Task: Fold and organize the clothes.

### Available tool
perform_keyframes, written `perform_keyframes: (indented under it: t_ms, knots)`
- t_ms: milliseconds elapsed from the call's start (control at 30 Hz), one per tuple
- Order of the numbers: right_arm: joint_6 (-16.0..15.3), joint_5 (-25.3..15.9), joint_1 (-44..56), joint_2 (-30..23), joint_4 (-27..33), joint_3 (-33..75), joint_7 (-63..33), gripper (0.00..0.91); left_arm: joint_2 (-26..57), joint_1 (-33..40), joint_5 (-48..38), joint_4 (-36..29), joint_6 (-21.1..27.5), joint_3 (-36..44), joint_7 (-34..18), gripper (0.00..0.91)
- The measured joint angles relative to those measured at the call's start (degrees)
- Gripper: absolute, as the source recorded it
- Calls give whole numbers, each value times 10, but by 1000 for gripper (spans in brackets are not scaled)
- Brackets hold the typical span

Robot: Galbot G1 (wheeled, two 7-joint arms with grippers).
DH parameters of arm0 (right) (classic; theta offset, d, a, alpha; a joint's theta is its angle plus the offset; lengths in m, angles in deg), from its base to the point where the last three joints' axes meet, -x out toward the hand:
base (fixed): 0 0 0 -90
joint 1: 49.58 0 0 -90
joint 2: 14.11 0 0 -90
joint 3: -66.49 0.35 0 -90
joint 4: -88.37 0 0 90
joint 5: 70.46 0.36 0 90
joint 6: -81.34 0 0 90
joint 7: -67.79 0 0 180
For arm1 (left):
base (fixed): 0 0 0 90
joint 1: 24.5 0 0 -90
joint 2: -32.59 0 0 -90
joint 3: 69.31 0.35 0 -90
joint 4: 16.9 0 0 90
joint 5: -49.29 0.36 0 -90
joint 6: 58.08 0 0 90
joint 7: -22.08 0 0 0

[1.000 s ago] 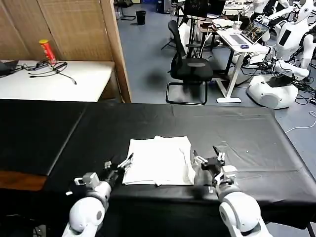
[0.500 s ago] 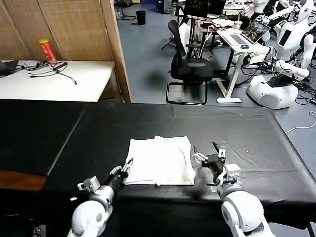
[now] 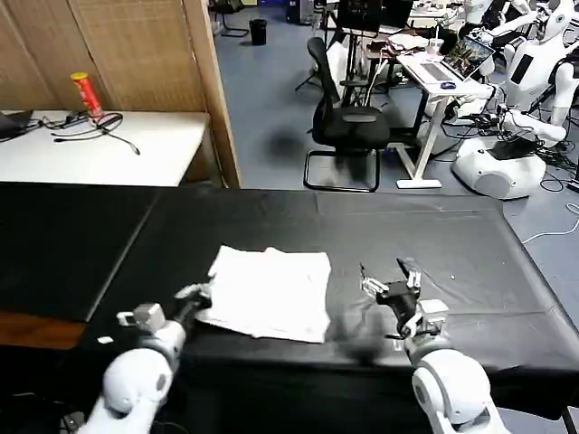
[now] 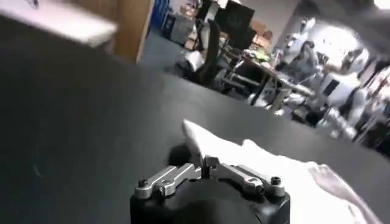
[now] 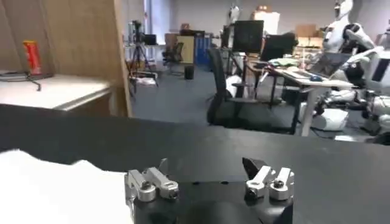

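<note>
The left claw [image 3: 194,295] pinches the near left edge of the folded white T-shirt [image 3: 268,291], its fingers closed on the cloth, while the right claw [image 3: 389,282] hovers with fingers spread wide just beside the shirt's right edge, not touching it. The T-shirt lies as a rumpled, slightly skewed rectangle near the front of the black tabletop [image 3: 452,244], no lettering visible. Both arms reach forward low over the tabletop's near edge.
</note>
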Motion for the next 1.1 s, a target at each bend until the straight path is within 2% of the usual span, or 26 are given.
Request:
perform_keyframes:
  t_ms: [167,467,667,900,933,967,1100]
  knots:
    - [0,-1,-1,0,6,3,0,878,95,-10,35,-16,0,-48,10,0]
    - [0,-3,-5,-7,10,-3,-1,878,255,-36,43,-52,11,-151,2,0]
    - [1,-8,1,-12,9,-7,-1,878,267,-28,59,-101,22,-149,-24,0]
    - [1,-8,12,-14,2,-12,0,878,205,-12,81,-122,13,-56,-42,0]
    - [1,-4,14,-14,1,-14,1,878,189,-12,83,-119,12,-35,-44,263]
    - [0,0,14,-15,0,-15,1,878,171,-12,82,-115,12,-11,-45,878]
    - [-9,42,11,-14,4,-26,1,878,110,-18,69,-104,11,64,-29,878]
